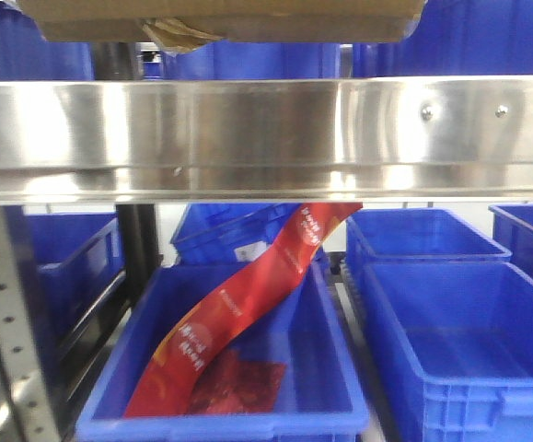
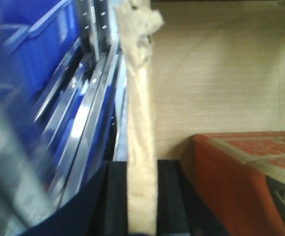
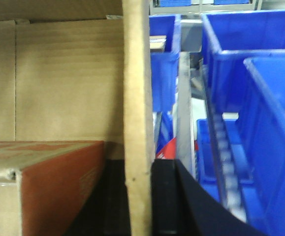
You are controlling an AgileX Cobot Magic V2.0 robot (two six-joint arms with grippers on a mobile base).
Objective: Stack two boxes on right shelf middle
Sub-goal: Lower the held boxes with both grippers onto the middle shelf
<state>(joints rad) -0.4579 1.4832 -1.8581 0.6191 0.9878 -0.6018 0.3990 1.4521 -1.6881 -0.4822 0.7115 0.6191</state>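
Now the left gripper [image 2: 142,196] and the right gripper [image 3: 138,196] each pinch one wall of the cardboard box [image 1: 220,18]. The box shows above the steel shelf [image 1: 266,129].

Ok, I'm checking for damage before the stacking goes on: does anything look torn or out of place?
Yes. One wall of the box is frayed and crumpled at its far end in the left wrist view. Below the shelf, a long red strip slants loosely down into a bin.
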